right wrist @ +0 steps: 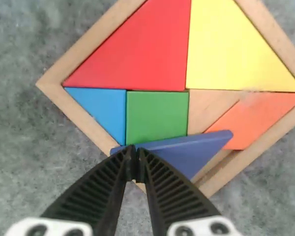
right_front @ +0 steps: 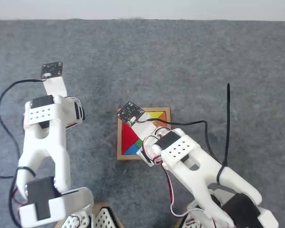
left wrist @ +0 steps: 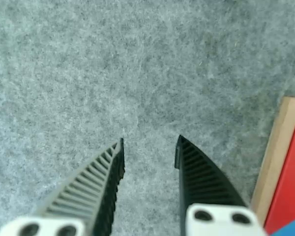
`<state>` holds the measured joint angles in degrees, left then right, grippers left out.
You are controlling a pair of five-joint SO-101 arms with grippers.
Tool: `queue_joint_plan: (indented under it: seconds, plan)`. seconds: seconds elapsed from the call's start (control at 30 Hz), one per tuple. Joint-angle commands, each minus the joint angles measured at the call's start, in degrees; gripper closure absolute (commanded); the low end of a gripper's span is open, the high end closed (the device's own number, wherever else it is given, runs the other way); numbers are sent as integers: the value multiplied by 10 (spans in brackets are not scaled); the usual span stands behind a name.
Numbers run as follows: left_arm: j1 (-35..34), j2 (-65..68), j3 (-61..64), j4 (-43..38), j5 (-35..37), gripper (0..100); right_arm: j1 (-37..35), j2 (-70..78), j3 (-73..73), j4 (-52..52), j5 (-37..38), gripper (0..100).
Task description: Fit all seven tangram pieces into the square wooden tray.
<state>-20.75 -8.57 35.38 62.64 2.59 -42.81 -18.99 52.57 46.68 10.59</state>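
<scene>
The right arm's fingers are closed on nothing, up against one pointed end of a dark blue wooden triangle. This triangle lies aslant across one rim of the square wooden tray, overlapping the edge of a green wooden square and not seated flat. Beside the green square a small light blue wooden triangle fills one corner of the tray. Past both, a large red wooden triangle and a large yellow wooden triangle sit flush against each other. An orange wooden parallelogram rests along another rim. Between it and the green square a patch of bare tray floor shows. The far tip of the dark blue triangle touches the orange piece.

The tray lies around the middle of the grey, felt-covered table, well away from its far edge.

The left arm's fingers are spread apart and grasp nothing. They hang over bare grey felt toward the table's left edge, with the tray's pale rim just off to one side of them.
</scene>
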Motion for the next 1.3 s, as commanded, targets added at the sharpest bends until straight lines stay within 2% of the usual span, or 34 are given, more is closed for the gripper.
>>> queue_joint_plan:
  seconds: [0.0, 0.5, 0.7, 0.83, 1.0, 1.13, 1.27]
  plan:
    - [2, -16, -2, -9, -7, 834, 14, -12, 4, 7, 28, 992]
    - [3, -16, -2, -9, -7, 834, 72, -21, 5, 19, 43, 992]
    - [1, -65, 7, -17, -6, 834, 95, -171, -6, 75, -4, 992]
    - [18, -185, 94, -69, -5, 834, 163, -314, 22, 131, -9, 992]
    - [69, -355, 246, -159, -7, 834, 267, -459, 111, 142, -3, 990]
    - [99, -462, 343, -207, -7, 834, 328, -520, 178, 158, 37, 990]
    - [116, -552, 444, -246, -7, 835, 393, -555, 230, 155, 41, 990]
